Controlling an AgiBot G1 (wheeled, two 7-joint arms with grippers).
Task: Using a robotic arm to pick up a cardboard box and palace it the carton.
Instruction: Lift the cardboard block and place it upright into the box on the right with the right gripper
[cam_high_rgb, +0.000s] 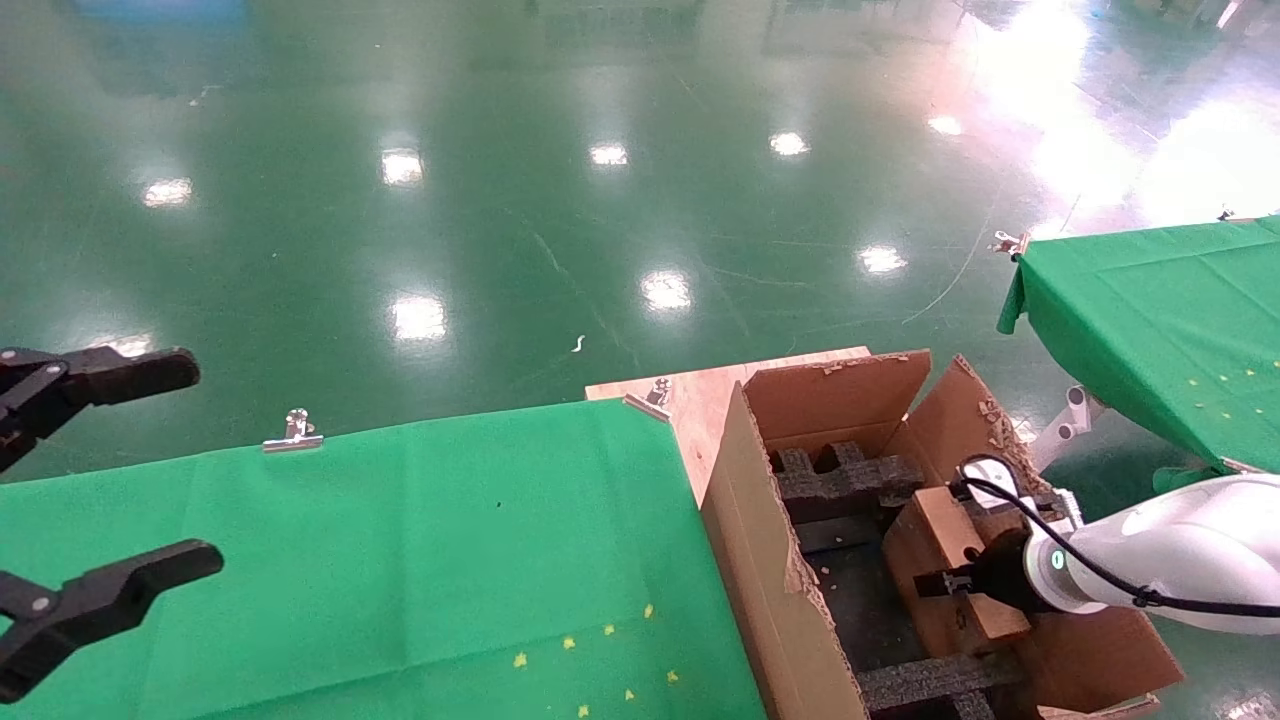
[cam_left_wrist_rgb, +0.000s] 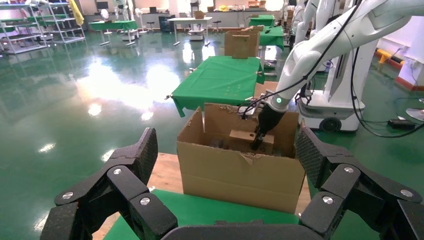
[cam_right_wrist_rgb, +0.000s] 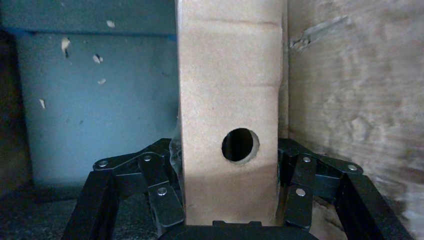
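The white right arm reaches into the large open carton (cam_high_rgb: 745, 520) at the right of the head view. Its gripper (cam_high_rgb: 962, 585) is shut on the small brown cardboard box (cam_high_rgb: 940, 535), which stands on edge close to the carton's right-hand wall. In the right wrist view the cardboard box (cam_right_wrist_rgb: 227, 95) fills the space between the black fingers (cam_right_wrist_rgb: 160, 192), its round hole facing the camera. The left wrist view shows the carton (cam_left_wrist_rgb: 235, 172) from the side, with the cardboard box (cam_left_wrist_rgb: 242, 136) inside, below the top of its far wall. My left gripper (cam_high_rgb: 205, 465) hangs open at the far left.
Black foam inserts (cam_high_rgb: 845, 480) line the carton's floor. The carton stands on a wooden board (cam_high_rgb: 700, 400) beside a green-clothed table (cam_high_rgb: 400, 560) held by metal clips (cam_high_rgb: 293, 432). Another green table (cam_high_rgb: 1160, 320) stands at the right, over a shiny green floor.
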